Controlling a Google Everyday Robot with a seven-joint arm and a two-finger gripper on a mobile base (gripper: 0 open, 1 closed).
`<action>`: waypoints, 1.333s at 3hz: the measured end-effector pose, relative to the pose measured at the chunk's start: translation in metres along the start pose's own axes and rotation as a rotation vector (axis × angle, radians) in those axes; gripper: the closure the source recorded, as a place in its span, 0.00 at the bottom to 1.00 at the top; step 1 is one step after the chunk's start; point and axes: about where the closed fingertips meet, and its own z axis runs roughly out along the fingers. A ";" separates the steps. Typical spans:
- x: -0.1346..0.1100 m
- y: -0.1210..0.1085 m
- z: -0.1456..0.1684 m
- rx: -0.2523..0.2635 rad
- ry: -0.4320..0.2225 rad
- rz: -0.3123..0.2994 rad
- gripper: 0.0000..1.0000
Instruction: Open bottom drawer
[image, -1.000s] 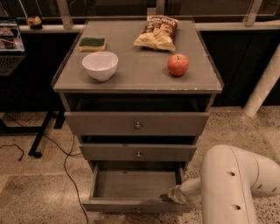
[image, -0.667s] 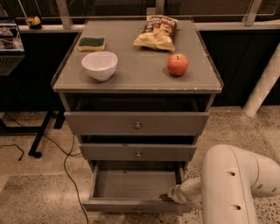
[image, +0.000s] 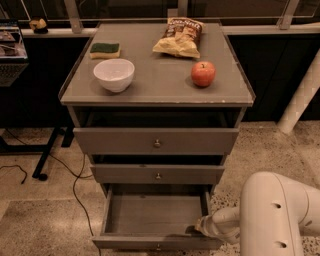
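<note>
Bottom drawer (image: 150, 216) is found pulled well out at the cabinet (image: 155, 90) base, knob (image: 158, 246) at front centre. Gripper (image: 202, 226) is set at the drawer's front-right corner; open/shut can't be told. Any further pull is best kept straight & level so the drawer isn't skewed.

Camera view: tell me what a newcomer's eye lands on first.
The bottom drawer stands pulled out at the foot of the cabinet, with the gripper at its right front corner on a bulky white arm. On the cabinet's top, a red apple sits right, a white bowl left.
</note>
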 end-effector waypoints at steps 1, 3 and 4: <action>-0.010 0.009 -0.008 -0.073 -0.029 0.026 0.60; -0.027 0.022 -0.057 -0.284 -0.128 0.057 0.13; -0.025 0.018 -0.058 -0.285 -0.133 0.072 0.00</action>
